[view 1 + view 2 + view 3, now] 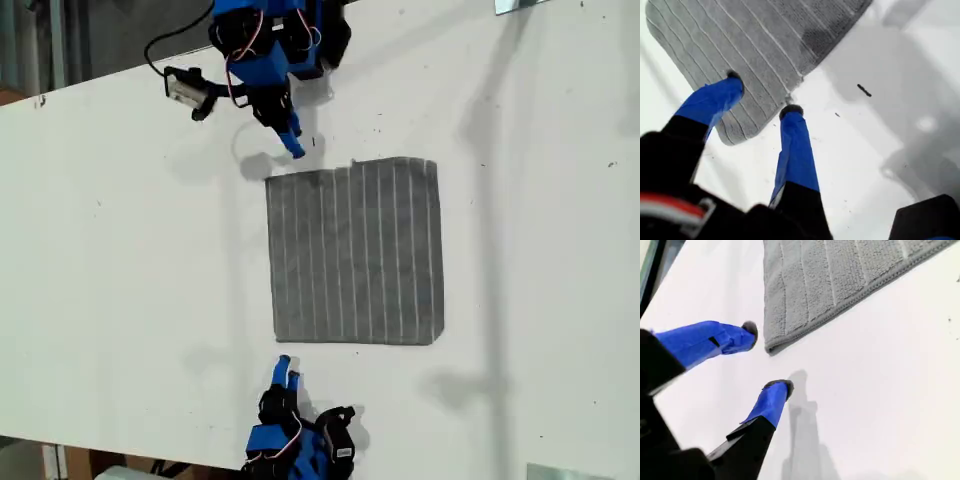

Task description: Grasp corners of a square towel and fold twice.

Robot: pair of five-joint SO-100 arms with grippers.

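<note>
The towel (355, 250) lies flat and fully spread on the white desk (120, 280), a little toward the exterior view's right of centre, with its pale stripes running from top to bottom in that view. No fold is in it yet, and all four corners lie on the desk.

Your first pincer (762, 92) is at the top of the exterior view, reaching down toward the towel's upper-left corner (272, 182). It is released, with the jaws spread wide. In its wrist view one blue fingertip (735, 79) sits in front of the striped cloth and the other is right at the towel's edge, so the rounded corner falls between them. You can't tell from here whether either tip touches the cloth. A small dark speck (864, 90) marks the desk just beyond.

Your second pincer (767, 357) comes in from the bottom of the exterior view and points at the lower-left corner (771, 346). It is released too, with the jaws well parted and nothing in them. Both tips hang over bare desk, and the nearer one is just beside the hem, short of the cloth.
</note>
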